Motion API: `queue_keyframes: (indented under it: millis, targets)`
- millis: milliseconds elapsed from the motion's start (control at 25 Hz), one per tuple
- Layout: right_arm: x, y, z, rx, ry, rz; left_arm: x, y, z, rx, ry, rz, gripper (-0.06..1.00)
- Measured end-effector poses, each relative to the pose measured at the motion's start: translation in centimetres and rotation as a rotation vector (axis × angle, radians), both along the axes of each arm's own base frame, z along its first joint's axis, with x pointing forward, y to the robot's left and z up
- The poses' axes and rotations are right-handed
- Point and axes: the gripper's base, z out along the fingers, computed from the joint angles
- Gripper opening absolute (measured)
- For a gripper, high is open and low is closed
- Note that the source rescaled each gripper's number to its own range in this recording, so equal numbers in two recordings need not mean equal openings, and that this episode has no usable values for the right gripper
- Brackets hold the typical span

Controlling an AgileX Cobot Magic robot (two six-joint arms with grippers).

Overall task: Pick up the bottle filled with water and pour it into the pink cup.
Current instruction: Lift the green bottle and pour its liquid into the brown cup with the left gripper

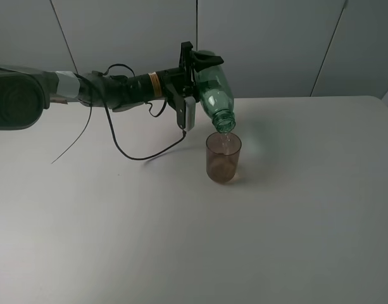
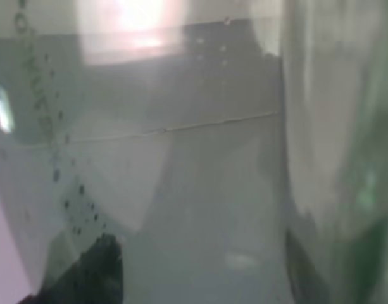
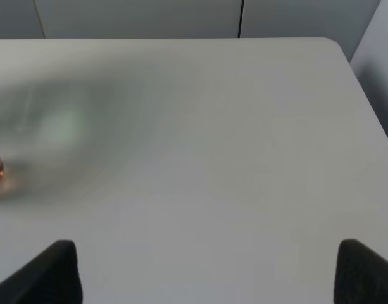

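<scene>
1. The left arm [image 1: 111, 88] is shown reaching in from the left, well above the desk [image 1: 118, 240]. Its cable [image 1: 137, 152] hangs in a loop below the arm and runs back up to the tool. The cable should not be dragged toward the cup during any wrist roll.
2. The left tool [image 1: 197, 88] is clamped around the body of the bottle [image 1: 214, 88]. It is rolled so that the neck points down and to the right. A firm grip is advised, since the weight is judged to shift as the water leaves.
3. The bottle is held in the air, steeply tilted, with its open mouth just above the rim of the pink cup [image 1: 223, 158] and apart from it. A thin stream appears to be falling. In the left wrist view only the blurred bottle [image 2: 181, 190] wall is seen, so the pour is best judged from the high view.
4. The pink cup is shown upright near the middle of the desk; its fill level cannot be read. The tilt should be increased slowly and the mouth held centred over the opening. The rim should be left untouched, as so light a cup is easily tipped.
5. The right tool [image 3: 209, 272] is shown with its fingers wide apart and nothing between them, over bare desk [image 3: 244, 158] to the right. It is best left clear of the pour.
</scene>
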Motion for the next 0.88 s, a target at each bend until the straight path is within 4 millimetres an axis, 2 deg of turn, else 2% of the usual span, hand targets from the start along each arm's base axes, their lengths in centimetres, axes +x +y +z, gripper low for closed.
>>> queue_keyframes:
  millis: [680,880]
  targets:
    - [0.0,0.0,0.0,0.000,0.000,0.000,-0.2,-0.4,1.4,0.056,-0.081,-0.018,0.00]
    - [0.0,0.0,0.0,0.000,0.000,0.000,-0.5,-0.6,2.7,0.072,-0.117,-0.028,0.00]
